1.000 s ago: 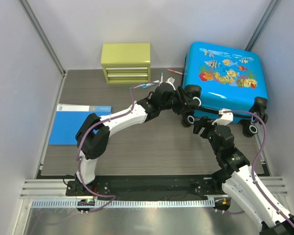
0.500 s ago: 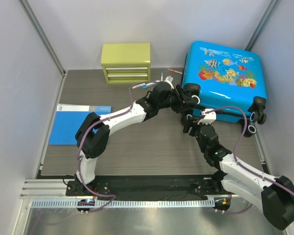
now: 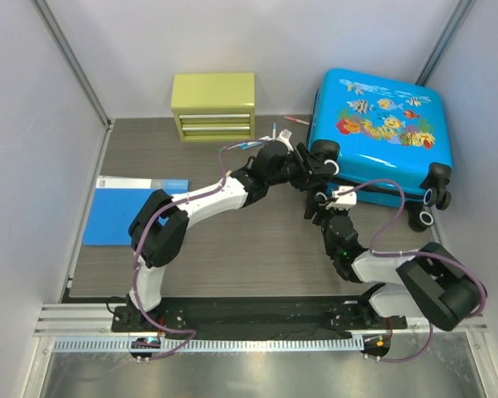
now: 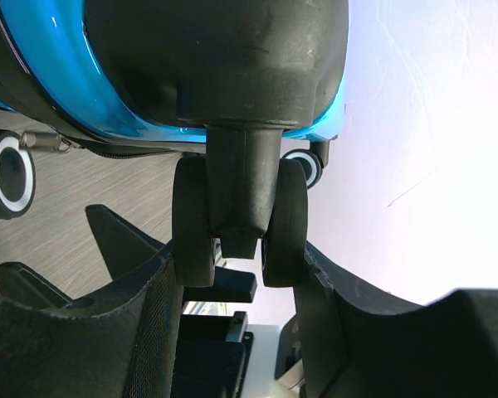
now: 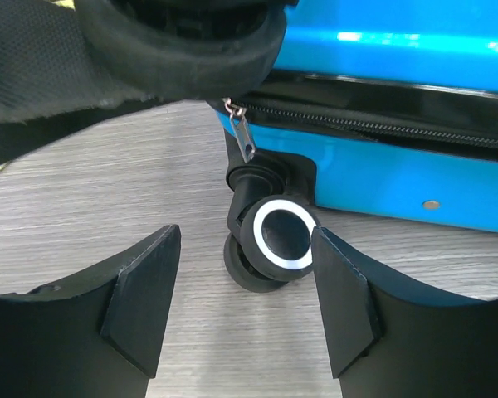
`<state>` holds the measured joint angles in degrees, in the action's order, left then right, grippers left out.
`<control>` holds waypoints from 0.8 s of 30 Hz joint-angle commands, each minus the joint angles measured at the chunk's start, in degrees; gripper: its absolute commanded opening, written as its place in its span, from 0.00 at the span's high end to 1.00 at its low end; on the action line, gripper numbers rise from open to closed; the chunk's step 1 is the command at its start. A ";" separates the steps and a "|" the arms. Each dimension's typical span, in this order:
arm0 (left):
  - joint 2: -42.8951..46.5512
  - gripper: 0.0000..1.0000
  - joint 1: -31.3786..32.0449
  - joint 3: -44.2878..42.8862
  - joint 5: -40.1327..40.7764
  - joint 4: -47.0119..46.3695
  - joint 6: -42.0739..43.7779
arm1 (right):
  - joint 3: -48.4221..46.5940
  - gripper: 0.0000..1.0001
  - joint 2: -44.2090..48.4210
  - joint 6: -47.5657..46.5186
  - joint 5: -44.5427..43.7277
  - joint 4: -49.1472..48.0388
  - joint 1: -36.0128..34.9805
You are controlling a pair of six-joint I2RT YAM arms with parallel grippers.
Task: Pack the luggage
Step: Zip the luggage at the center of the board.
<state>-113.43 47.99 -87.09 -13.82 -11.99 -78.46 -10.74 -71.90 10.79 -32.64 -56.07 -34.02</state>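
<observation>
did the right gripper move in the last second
Yes. The right gripper has swung left along the near side of the luggage, toward the drawer box side, and its jaws now frame a wheel.

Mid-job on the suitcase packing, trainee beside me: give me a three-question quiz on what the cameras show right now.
1. True or false: the left gripper is clamped on a caster wheel of the luggage.
2. The right gripper is: A) shut on the luggage's shell; B) open, with a white-ringed wheel in front of it, untouched; C) shut on the left gripper.
3. Is the luggage lying open or closed?
Key: 1 true; 2 B; 3 closed.
</observation>
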 commanded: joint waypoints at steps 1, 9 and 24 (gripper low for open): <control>0.49 1.00 -0.70 -6.51 0.20 -14.82 -2.58 | -2.09 0.32 -6.73 -2.69 -2.96 -17.38 -0.34; -0.57 1.00 -0.53 -6.52 0.11 -17.80 -1.53 | -4.10 0.35 -19.50 -9.20 -3.39 -37.16 -0.34; 1.37 1.00 0.70 -2.03 0.46 -21.94 0.67 | -1.91 0.38 -14.76 -10.52 -0.58 -39.64 2.73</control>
<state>-115.35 48.27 -86.83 -15.40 -17.12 -77.62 -12.95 -90.08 0.82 -33.52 -71.77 -31.92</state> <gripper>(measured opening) 0.509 0.627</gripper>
